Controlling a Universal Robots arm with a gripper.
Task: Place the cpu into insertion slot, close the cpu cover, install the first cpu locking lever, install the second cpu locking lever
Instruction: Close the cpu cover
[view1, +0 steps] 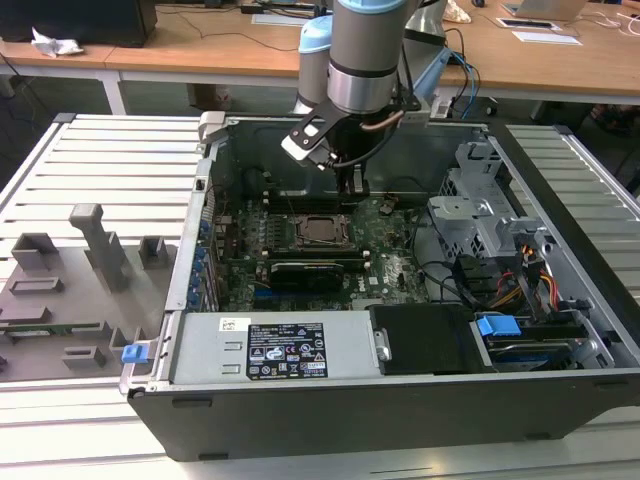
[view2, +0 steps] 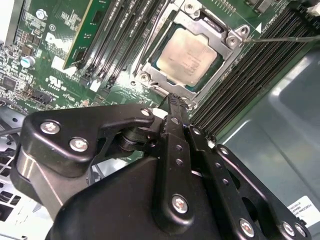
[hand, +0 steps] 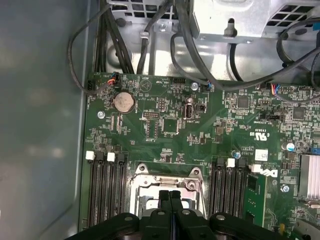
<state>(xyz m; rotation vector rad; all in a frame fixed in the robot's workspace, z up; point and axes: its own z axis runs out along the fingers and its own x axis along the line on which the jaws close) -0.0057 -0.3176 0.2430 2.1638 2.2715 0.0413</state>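
The arm reaches steeply down into the computer case (view1: 400, 410). Its pincer (hand: 170, 195) is pressed together, with its tip just beside the cpu (view2: 190, 55), which is seated in the insertion slot (view2: 146, 76) and framed by the cpu cover (view2: 220, 62).

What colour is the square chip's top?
Dull silver, the small flat square chip; clearest in the second wrist view.

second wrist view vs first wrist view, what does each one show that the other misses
Second wrist view: the chip with its silver top in plain sight, seated in its socket. First wrist view: a coin battery, black cables beyond the board's edge, and the grey case wall. Both wrist views: the green board, the memory slots, the metal frame around the socket, and the shut jaws at that frame's edge.
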